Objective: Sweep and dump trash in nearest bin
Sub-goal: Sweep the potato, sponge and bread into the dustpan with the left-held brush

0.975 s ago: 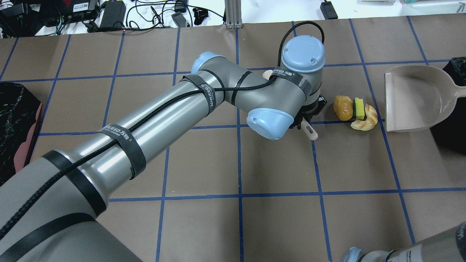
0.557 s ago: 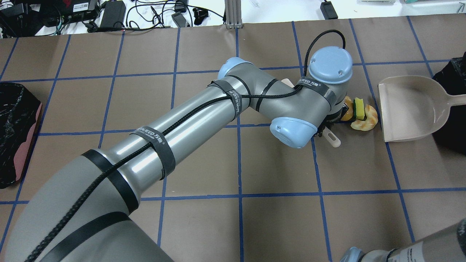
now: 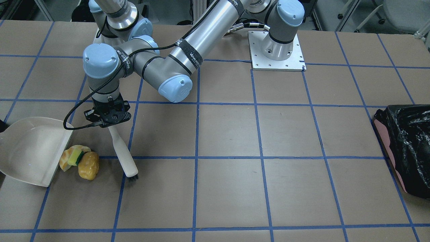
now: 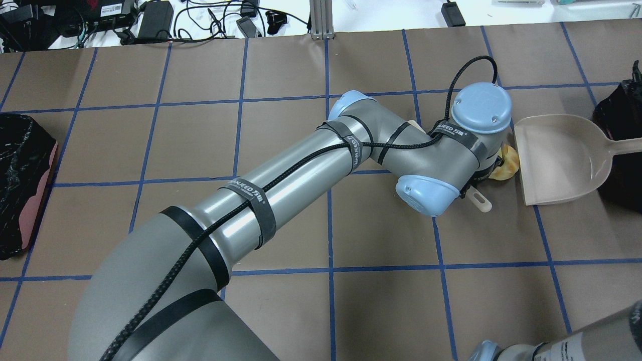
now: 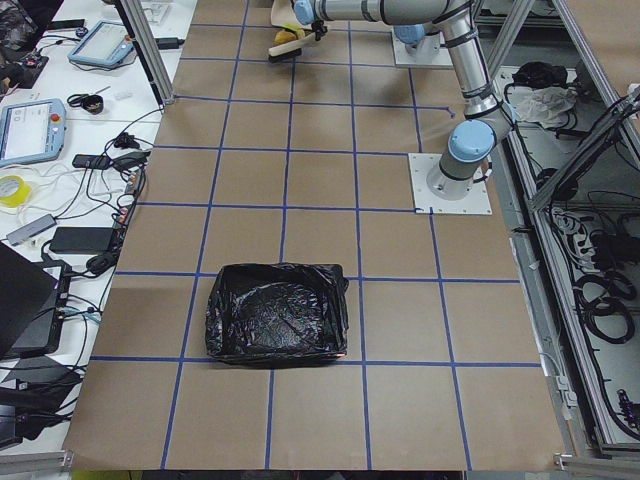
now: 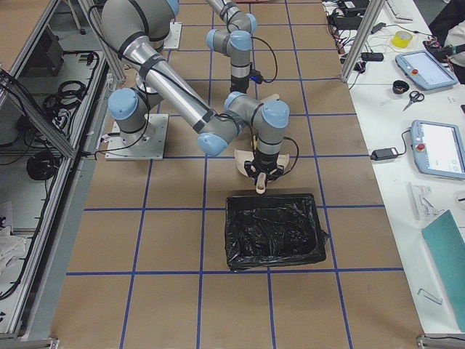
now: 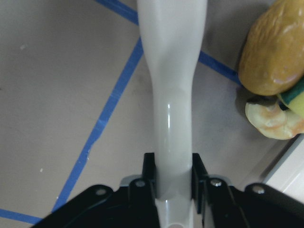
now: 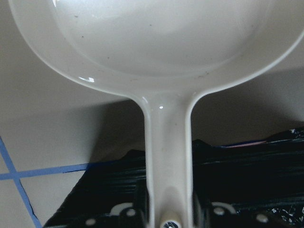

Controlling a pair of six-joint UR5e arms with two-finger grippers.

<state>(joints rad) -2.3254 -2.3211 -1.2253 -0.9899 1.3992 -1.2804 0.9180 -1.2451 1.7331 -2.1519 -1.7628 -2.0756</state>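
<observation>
My left gripper [image 3: 109, 116] is shut on the white handle of a brush [image 3: 122, 153] whose black bristles hover just above the table. The wrist view shows the handle [image 7: 171, 95] clamped between the fingers. The trash lies bunched to the brush's side: the bread roll [image 3: 88, 165], the sponge [image 3: 75, 157] and the croissant [image 3: 69, 154], which lies at the dustpan's lip. A gap separates bristles and roll. My right gripper [image 8: 168, 211] is shut on the handle of the beige dustpan [image 8: 156, 42], holding the handle off the table [image 4: 556, 160]. In the overhead view my left arm hides most of the trash; only the croissant [image 4: 507, 163] shows.
A black-bagged bin [image 4: 622, 115] stands just behind the dustpan at the table's right edge. Another black-bagged bin [image 4: 20, 180] stands at the far left edge. The brown paper table has blue tape grid lines. Cables and devices lie beyond the far edge.
My left arm has swung to the right with the brush and now covers most of the trash in the overhead view. The dustpan has moved left up to the croissant.
</observation>
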